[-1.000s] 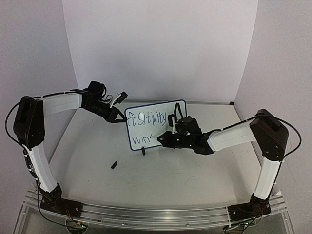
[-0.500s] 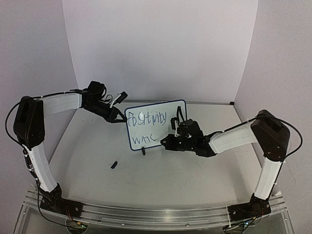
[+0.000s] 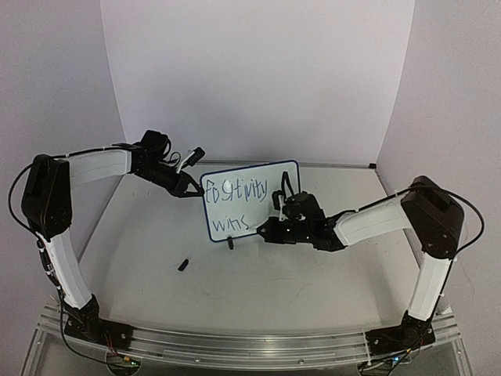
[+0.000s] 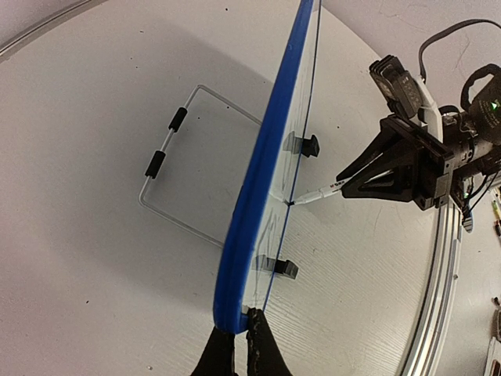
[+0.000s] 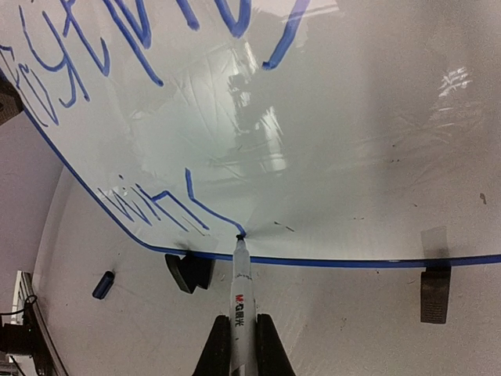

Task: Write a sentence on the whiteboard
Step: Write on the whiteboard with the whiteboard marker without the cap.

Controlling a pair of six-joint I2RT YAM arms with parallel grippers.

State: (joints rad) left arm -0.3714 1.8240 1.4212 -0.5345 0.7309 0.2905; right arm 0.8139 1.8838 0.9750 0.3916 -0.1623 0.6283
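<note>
The whiteboard (image 3: 274, 178) stands upright mid-table on two black clip feet (image 5: 190, 272). Its blue frame (image 4: 270, 141) is edge-on in the left wrist view. My left gripper (image 4: 241, 333) is shut on the board's left edge, also visible from above (image 3: 194, 191). The sentence (image 3: 235, 191) shows as two blue handwritten lines, the lower word (image 5: 153, 207) near the bottom edge. My right gripper (image 5: 241, 345) is shut on a white marker (image 5: 241, 286). The marker's tip touches the board just above the lower frame, at the end of the last stroke.
A small dark marker cap (image 3: 182, 265) lies on the table in front of the board, left of centre. A wire stand (image 4: 168, 141) lies on the table behind the board. White walls enclose the back and sides. The metal rail (image 3: 250, 345) runs along the near edge.
The right gripper has shifted a little right and down with the marker, adding a further stroke to the lower word. The left gripper and the board have stayed still.
</note>
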